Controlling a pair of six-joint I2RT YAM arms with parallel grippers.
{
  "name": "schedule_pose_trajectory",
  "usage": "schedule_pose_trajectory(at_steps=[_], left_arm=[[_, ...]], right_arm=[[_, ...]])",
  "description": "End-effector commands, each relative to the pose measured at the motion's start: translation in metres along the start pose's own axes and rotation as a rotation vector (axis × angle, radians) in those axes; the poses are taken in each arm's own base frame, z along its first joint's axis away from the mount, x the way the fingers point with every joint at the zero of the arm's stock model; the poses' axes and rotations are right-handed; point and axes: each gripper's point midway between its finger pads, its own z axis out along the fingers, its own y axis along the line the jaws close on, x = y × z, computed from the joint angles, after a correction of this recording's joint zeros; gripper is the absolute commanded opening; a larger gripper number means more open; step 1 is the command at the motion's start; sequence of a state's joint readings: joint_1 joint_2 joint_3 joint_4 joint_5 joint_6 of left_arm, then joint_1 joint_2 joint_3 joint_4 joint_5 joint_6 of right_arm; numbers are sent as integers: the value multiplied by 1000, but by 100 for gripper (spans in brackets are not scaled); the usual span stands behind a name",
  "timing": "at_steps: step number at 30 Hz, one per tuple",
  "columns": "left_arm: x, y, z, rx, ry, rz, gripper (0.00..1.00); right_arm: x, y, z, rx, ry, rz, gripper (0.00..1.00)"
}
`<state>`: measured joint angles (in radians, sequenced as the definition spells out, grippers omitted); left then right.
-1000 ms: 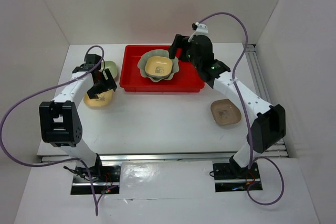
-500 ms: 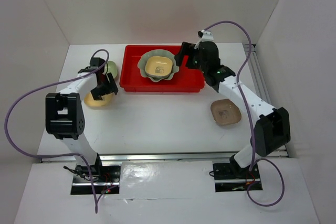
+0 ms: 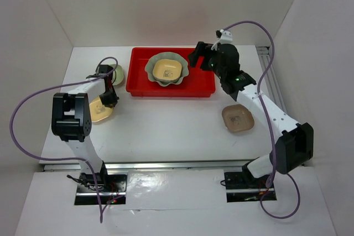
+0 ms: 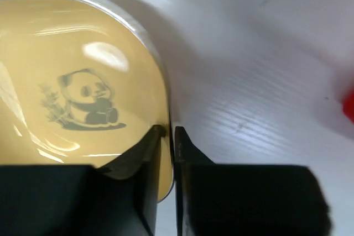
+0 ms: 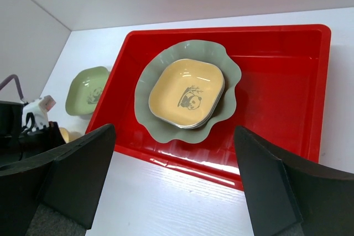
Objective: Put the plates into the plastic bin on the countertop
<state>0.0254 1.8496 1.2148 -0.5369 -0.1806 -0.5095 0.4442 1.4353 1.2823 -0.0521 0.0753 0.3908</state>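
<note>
A yellow plate (image 3: 97, 111) with a panda print (image 4: 77, 81) lies on the white countertop (image 3: 166, 125) at the left. My left gripper (image 3: 109, 99) (image 4: 167, 132) is shut on its right rim, one finger inside the plate and one outside. The red plastic bin (image 3: 202, 84) (image 5: 287, 81) holds a large pale green scalloped plate (image 3: 150, 69) (image 5: 145, 89) with a yellow plate (image 3: 167, 70) (image 5: 188, 89) stacked in it. My right gripper (image 3: 199, 56) (image 5: 172, 134) hangs open over the bin's right part, holding nothing. A small green plate (image 3: 116, 73) (image 5: 86, 89) and a pinkish-tan plate (image 3: 238, 118) rest on the countertop.
White panels wall the countertop at the back and both sides. A metal rail (image 3: 274, 81) runs along the right edge. Purple cables (image 3: 33, 103) loop from both arms.
My left gripper has shut on the yellow plate's rim after coming down at its right edge. My right gripper has drawn back to the right, away from the stacked plates, still open.
</note>
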Motion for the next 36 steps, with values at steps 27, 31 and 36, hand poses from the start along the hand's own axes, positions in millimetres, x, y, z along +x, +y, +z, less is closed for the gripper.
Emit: schedule_pose_trajectory(at_steps=[27, 31, 36], left_arm=[[-85, -162, -229, 308, -382, 254, 0], [-82, -233, -242, 503, -402, 355, 0], [-62, -311, -239, 666, -458, 517, 0]], right_arm=[[-83, -19, -95, 167, -240, 37, 94], [-106, -30, -137, 216, -337, 70, 94], [-127, -31, -196, 189, -491, 138, 94]])
